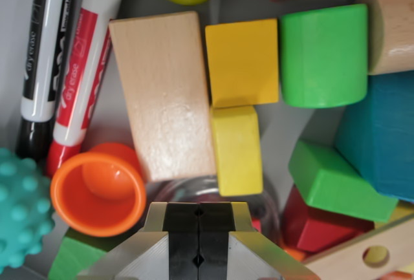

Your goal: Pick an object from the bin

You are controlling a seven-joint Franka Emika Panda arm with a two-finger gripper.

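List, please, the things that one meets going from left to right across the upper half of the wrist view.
Black marker → red marker → plain wooden block → yellow square block → green cylinder → plain wooden cylinder.

blocks (pixel 242 63) packed tight, narrow grey gaps (pixel 284 128)

We read "dry erase" running lengthwise on the black marker (pixel 43 47) at far left, and again on the red marker (pixel 84 66) just beside it. The smaller print escapes us.
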